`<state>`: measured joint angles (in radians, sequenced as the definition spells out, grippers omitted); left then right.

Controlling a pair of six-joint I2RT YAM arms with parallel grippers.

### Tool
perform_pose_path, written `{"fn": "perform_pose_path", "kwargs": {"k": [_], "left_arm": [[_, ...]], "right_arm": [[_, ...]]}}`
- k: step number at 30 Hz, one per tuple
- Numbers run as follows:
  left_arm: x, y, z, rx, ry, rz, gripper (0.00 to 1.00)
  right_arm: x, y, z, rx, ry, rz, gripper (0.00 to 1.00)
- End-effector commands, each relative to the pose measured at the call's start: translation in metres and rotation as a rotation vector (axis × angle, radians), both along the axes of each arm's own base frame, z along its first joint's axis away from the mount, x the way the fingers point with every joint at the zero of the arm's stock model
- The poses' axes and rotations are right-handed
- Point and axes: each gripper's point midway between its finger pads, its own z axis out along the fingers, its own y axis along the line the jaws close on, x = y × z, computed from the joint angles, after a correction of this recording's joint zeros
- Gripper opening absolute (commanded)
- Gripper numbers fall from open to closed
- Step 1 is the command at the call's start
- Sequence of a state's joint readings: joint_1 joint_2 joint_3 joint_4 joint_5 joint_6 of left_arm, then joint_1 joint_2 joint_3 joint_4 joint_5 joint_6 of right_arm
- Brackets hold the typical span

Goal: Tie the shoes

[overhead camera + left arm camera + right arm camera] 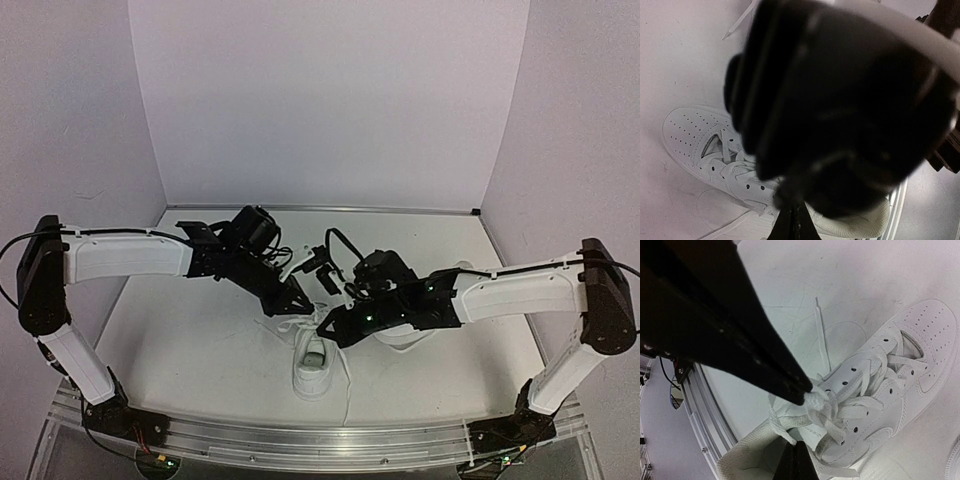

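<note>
- Shoe [312, 368], centre, near edge: laced, with a bunched knot and loops seen at the top of the laces; I judge the tying well under way.
- Right gripper [335, 328]: closed, seemingly pinching a bunched lace [816, 401].
- Left gripper [298, 303]: closed, just far-left of the shoe; I cannot tell what it holds.

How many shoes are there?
2. The first shoe sits in the middle, near the front, between the two arms. The second shoe is just to its right, mostly hidden under the right arm, so only white bits show.
</note>
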<state>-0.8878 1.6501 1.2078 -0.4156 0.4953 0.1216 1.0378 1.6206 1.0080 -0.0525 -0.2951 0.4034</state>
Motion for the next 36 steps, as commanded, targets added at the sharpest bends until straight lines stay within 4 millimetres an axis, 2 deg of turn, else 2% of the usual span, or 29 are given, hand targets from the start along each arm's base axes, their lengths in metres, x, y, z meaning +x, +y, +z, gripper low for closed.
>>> {"fn": "perform_pose_path", "kwargs": {"k": [1,6,12,19,24,36], "left_arm": [[-0.005,-0.003,0.021,-0.072,-0.020,-0.019,0.00],[-0.008,-0.004,0.020,-0.084,-0.012,-0.027,0.00],[-0.012,-0.005,0.022,-0.102,0.001,-0.041,0.00],[-0.016,-0.002,0.022,-0.112,0.007,-0.048,0.00],[-0.018,-0.002,0.020,-0.120,0.018,-0.051,0.00],[-0.020,-0.006,0.016,-0.125,0.040,-0.057,0.00]], "right_arm": [[0.017,0.009,0.016,0.051,-0.044,-0.080,0.00],[0.024,0.012,0.018,0.090,-0.037,-0.130,0.00],[0.026,0.017,0.009,0.087,-0.022,-0.132,0.00],[0.035,0.006,0.004,0.081,-0.031,-0.228,0.00],[0.035,0.005,0.010,0.179,-0.029,-0.261,0.00],[0.026,0.023,0.002,0.339,0.028,-0.210,0.00]]}}
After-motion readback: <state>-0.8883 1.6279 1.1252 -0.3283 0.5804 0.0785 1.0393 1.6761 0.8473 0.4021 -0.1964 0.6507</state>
